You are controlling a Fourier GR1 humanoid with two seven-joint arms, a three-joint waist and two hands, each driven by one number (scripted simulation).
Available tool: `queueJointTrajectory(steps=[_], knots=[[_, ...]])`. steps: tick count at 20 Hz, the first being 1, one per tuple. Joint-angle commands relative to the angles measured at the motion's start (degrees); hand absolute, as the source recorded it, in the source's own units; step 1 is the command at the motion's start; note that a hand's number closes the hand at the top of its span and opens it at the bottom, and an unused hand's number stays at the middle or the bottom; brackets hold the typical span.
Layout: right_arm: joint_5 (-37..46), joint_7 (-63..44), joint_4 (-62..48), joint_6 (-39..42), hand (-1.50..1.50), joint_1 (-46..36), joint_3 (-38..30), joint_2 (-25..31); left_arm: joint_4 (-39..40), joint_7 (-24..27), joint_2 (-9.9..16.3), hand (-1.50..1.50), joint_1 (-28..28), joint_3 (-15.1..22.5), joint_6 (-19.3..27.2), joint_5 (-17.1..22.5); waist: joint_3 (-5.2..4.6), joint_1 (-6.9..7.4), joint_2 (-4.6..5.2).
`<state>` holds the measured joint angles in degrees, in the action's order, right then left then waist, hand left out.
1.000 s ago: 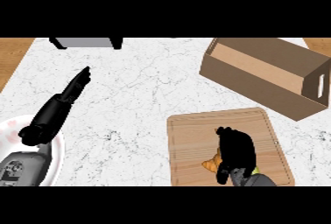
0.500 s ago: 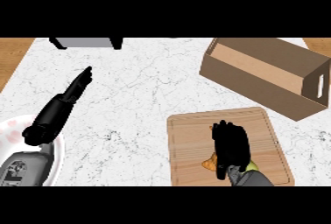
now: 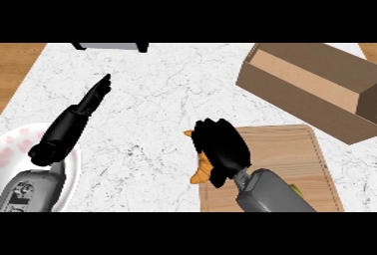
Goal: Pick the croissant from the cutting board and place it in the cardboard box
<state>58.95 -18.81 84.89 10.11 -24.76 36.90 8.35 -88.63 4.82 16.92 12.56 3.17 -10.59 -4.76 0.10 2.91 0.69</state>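
- The croissant is seen only in part: orange pieces show at the left edge of the right hand, one just above the fingers and a larger one beside the palm.
- The right hand's fingers are curled over the croissant, so it is judged to be gripped; most of the pastry is hidden under the hand.
- The croissant sits at the left rim of the cutting board; whether it is resting on the wood or already raised cannot be told from this view.
- Its long axis appears to run roughly up and down the view, along the hand's left side.
- The cardboard box lies up and to the right of the held croissant, well apart, with its open top facing the camera.
- The coming move is judged to be a carry up and to the right, across the board, until the hand is above the box's opening.
- The right hand is far nearer to both croissant and box.
- The left hand is resting at the left, fingers straight, over the counter, next to a plate.
- The box's near wall could be struck if the hand is kept low.
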Motion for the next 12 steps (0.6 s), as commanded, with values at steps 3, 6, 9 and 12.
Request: queueJointTrajectory(steps=[3,6,9,12], knots=[[-2.0,13.1,2.5,-1.0,1.5,-10.0,-1.8,0.9,-1.7,-0.6,-1.0,0.0,-2.4,0.5,1.3,-1.1,-0.08,-1.92,-0.79],[-3.8,16.1,4.4,-0.5,1.5,-10.0,-6.2,1.8,3.4,2.4,-0.4,0.0,-0.9,-1.7,0.5,-1.3,-0.11,-2.98,-0.68],[-6.0,11.4,4.6,-0.1,1.5,-14.9,-14.8,0.4,0.5,-1.3,0.9,0.0,0.8,-2.3,-1.8,0.9,-0.09,-2.91,-0.73],[-6.8,3.6,4.9,-2.3,1.5,-15.5,-20.1,-3.8,-0.4,-1.3,0.3,0.0,0.0,-2.6,-0.2,0.0,-0.09,-2.79,-0.79]])
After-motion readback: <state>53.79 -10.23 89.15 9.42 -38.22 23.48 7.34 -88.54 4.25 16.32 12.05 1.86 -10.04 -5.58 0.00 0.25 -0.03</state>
